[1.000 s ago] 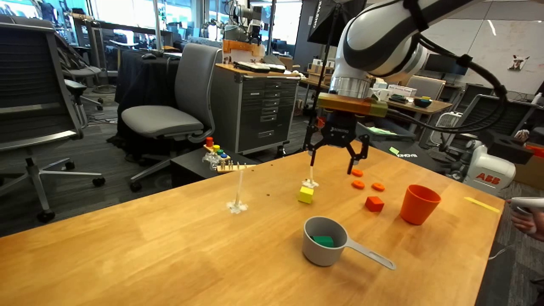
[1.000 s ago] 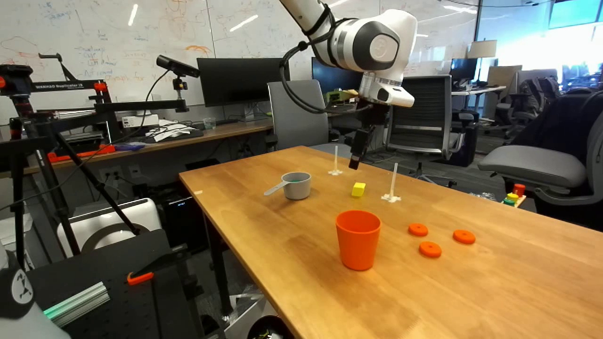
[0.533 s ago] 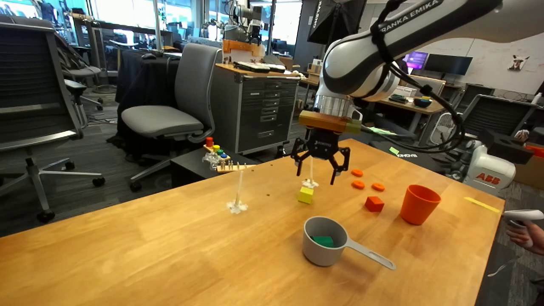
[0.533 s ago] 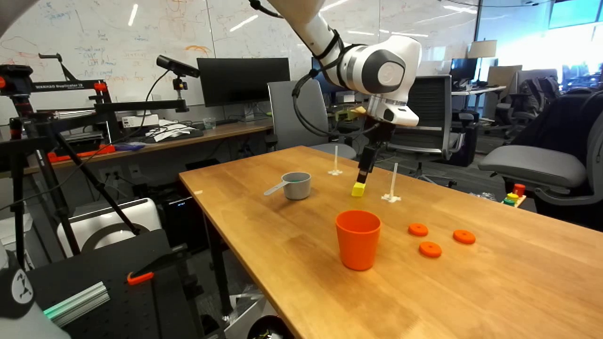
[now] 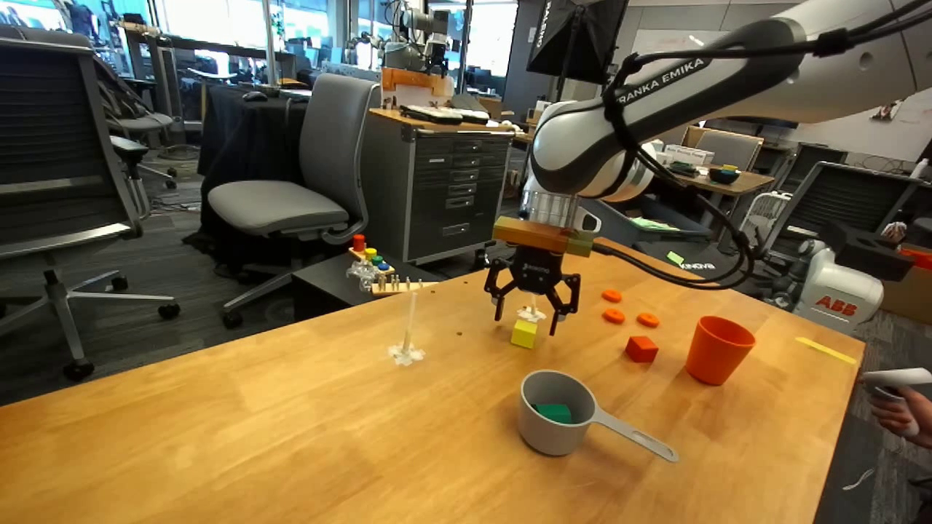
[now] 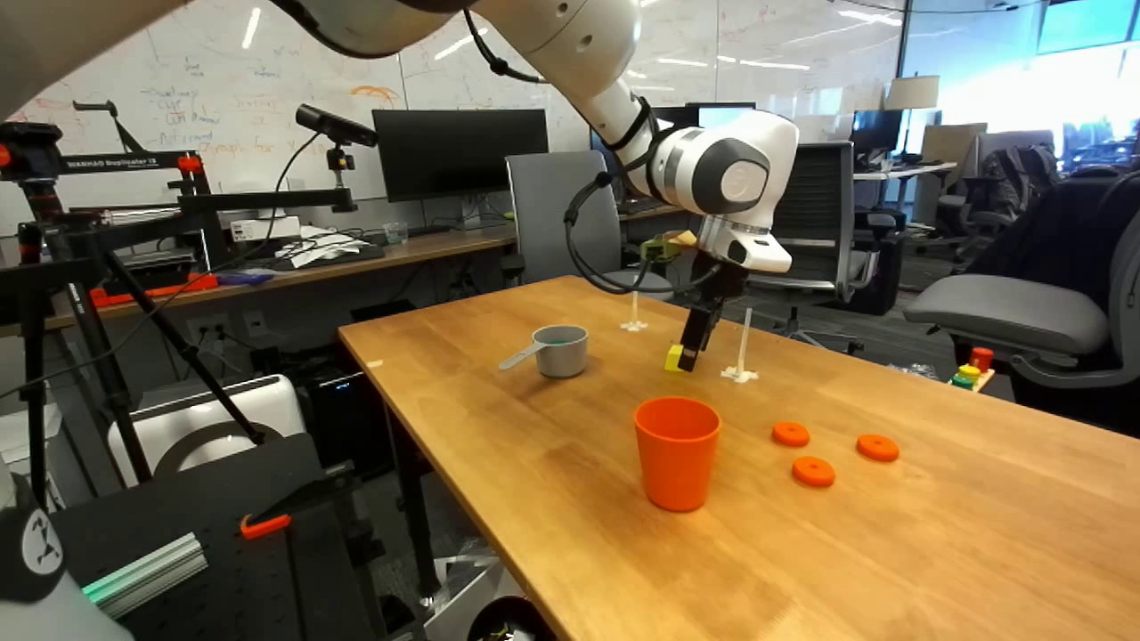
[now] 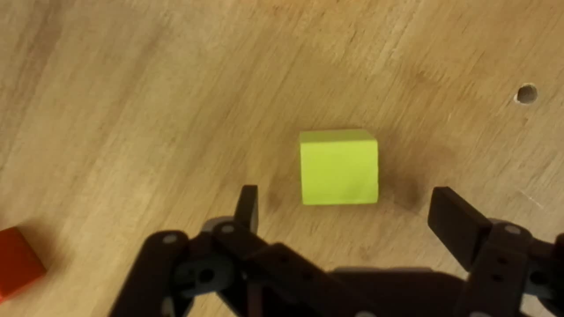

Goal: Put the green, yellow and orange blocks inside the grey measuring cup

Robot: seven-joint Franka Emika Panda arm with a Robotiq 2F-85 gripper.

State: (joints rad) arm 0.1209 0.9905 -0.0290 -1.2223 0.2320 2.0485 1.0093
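Observation:
The yellow block point(image 5: 523, 335) sits on the table, also in an exterior view point(image 6: 672, 359) and the wrist view point(image 7: 339, 172). My gripper point(image 5: 526, 325) is open just above it. In the wrist view the gripper point(image 7: 345, 188) has one finger on each side of the yellow block, with gaps on both sides. The grey measuring cup point(image 5: 551, 439) stands upright with the green block point(image 5: 553, 413) inside. The cup also shows in an exterior view point(image 6: 563, 360). The orange block point(image 5: 641, 350) lies on the table, partly visible in the wrist view point(image 7: 17, 264).
An orange cup point(image 5: 719, 353) stands near the orange block. Several orange discs point(image 5: 614, 316) lie flat behind it. Two thin upright sticks stand on the table; one stick point(image 5: 410, 320) is apart and one stick point(image 6: 745, 343) is close to the arm. The measuring cup's handle point(image 5: 637, 437) sticks out sideways.
My gripper has moved down and over to the yellow block, its fingers staying open. The blocks and the measuring cup have not moved.

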